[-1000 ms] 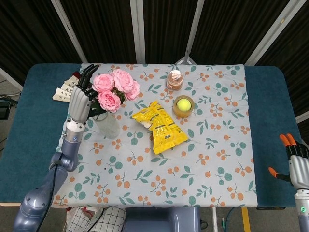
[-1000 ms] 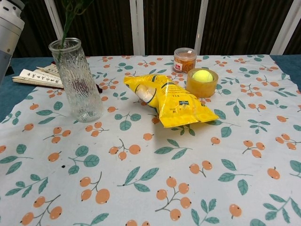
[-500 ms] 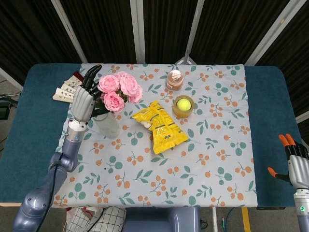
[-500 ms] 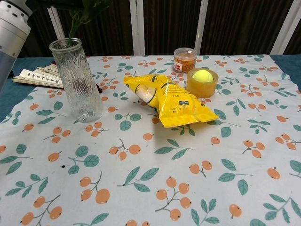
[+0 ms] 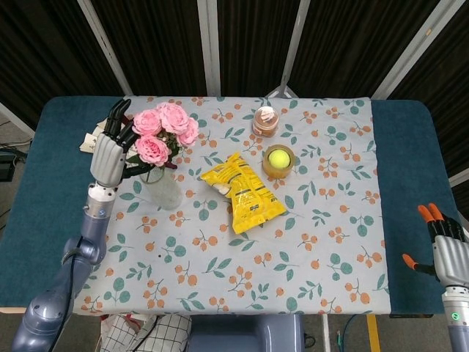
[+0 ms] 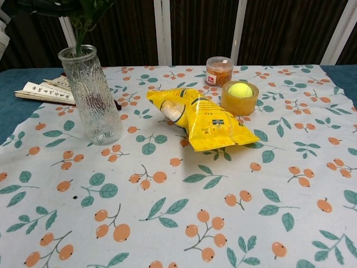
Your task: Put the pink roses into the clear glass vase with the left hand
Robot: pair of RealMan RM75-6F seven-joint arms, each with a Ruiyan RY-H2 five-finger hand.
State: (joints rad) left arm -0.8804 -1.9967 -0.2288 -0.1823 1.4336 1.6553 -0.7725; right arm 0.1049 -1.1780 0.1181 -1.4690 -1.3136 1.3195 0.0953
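Note:
The pink roses (image 5: 157, 132) stand over the clear glass vase (image 5: 163, 189), their stems (image 6: 78, 39) reaching down into its mouth. The bunch leans to the right. My left hand (image 5: 108, 155) is right beside the blooms on their left, fingers pointing up, and seems to hold the bunch low at the leaves; the grip itself is hidden. The chest view shows the ribbed vase (image 6: 92, 95) upright with green leaves above it. My right hand (image 5: 447, 249) hangs off the table's front right corner, fingers apart, holding nothing.
A yellow snack bag (image 5: 242, 192) lies just right of the vase. Behind it a tennis ball (image 5: 278, 158) sits in a tape roll, and a small jar (image 5: 266, 121) stands further back. Printed cards (image 6: 47, 92) lie left of the vase.
My left hand has shifted to the left, and the roses have swung left with it while the stems stay in the vase. The right hand has barely moved.

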